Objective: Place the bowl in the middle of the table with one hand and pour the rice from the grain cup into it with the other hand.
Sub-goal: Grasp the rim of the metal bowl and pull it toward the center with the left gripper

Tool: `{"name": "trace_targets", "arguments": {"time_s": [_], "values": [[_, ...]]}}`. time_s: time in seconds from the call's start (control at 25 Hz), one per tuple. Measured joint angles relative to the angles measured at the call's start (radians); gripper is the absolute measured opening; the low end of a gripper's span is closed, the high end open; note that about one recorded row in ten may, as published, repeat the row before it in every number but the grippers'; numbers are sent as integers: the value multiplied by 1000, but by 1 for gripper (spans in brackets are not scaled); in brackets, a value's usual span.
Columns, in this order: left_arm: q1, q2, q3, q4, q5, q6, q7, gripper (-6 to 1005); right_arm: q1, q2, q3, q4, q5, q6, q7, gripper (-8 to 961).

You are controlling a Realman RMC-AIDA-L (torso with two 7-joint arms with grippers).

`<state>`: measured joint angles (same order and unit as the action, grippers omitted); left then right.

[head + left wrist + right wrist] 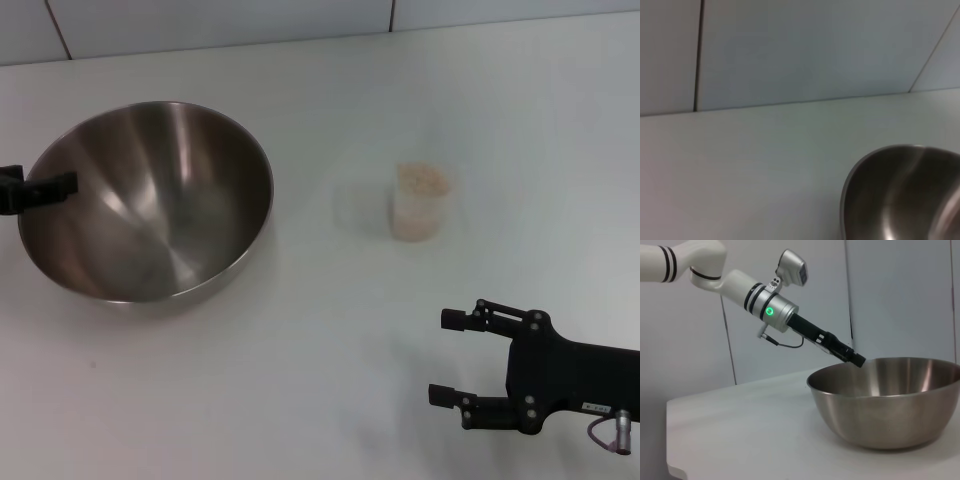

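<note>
**Gripper open at the bowl's rim, cup awaiting the second arm**

Nearest the camera in the head view, at lower right of the frame, the right gripper [452,358] hovered over the table [330,380] with its two black fingers spread wide and nothing between them. This open, forward-pointing posture suited an approach to the grain cup [420,203], which stood upright just right of frame centre, well apart from the gripper and filled nearly to its brim with the rice [422,178].

At left of the frame sat the bowl [146,200], empty and resting on the table, clearly off the middle. The left gripper [40,190] met its near-left rim; the right wrist view showed the black fingertips [856,359] at the rim edge, open and not yet pinching the thin wall. A rim hold was probably chosen because the bowl was far too wide to span. The left wrist view showed only part of the bowl's rim and the tiled wall [805,50] behind.

Judged from this layout, the bowl had not yet reached the centre, and pouring had not begun.
</note>
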<state>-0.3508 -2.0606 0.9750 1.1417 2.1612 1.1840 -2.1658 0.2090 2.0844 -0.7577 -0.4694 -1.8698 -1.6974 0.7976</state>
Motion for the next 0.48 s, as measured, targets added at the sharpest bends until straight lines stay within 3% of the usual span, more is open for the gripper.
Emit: {"name": "trace_targets", "arguments": {"time_s": [0.48], "values": [[-17,-2,9,-36,35,-4,-24,835,3,0,0,0,0,0,0,817]]}}
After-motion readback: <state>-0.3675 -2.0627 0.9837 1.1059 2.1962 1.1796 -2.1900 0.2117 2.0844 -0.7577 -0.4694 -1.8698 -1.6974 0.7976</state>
